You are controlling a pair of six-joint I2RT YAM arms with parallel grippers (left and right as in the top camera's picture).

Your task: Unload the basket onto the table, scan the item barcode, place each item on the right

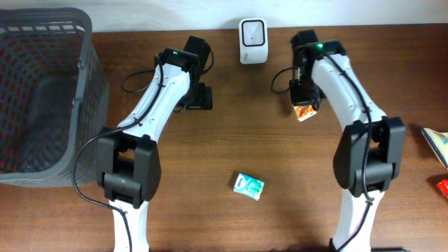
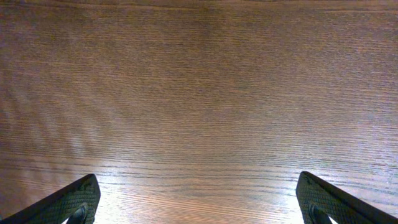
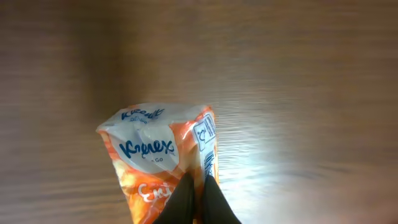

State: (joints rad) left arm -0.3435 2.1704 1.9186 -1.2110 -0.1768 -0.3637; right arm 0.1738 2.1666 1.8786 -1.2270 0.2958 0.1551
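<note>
— Brown grained wood table [image 1: 210,154] overhead; what sits on it?
— A crinkly orange-and-white tissue pack [image 1: 304,112] under the right gripper [image 1: 303,105], apart from the boxy white scanner [image 1: 253,40], to its right and nearer the robot. A dark mesh basket [image 1: 84,77] stands at the left edge, showing only its own mesh inside. A small green-and-white packet [image 1: 248,185] lies between the arms.
— And the left gripper [image 1: 199,98]?
— Its wrist view shows ribbed black fingers [image 2: 74,202] spread wide over bare wood, gripping nothing.
— The right wrist view?
— Glossy film, creased, blue lettering. The black fingers [image 3: 186,199] are pinched together on the pack's near edge, with the pack [image 3: 155,155] just beyond the fingertips.
</note>
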